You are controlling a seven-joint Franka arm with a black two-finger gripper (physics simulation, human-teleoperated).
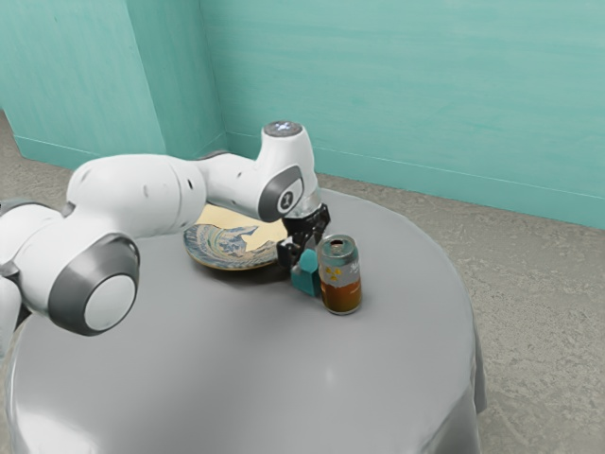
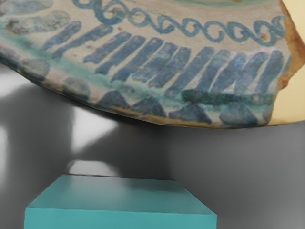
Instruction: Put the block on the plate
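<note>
My gripper is low over the table in the exterior view, at the near edge of the plate. The teal block is directly at its lower end, partly covered by the gripper. Whether the gripper holds the block cannot be made out. In the wrist view the block looms large at the lower edge, and the patterned rim of the plate lies beyond it, apart from it in that picture.
A soda can stands upright close beside the block, toward the exterior view's right. The round table has a grey cloth. Behind it rises a teal wall.
</note>
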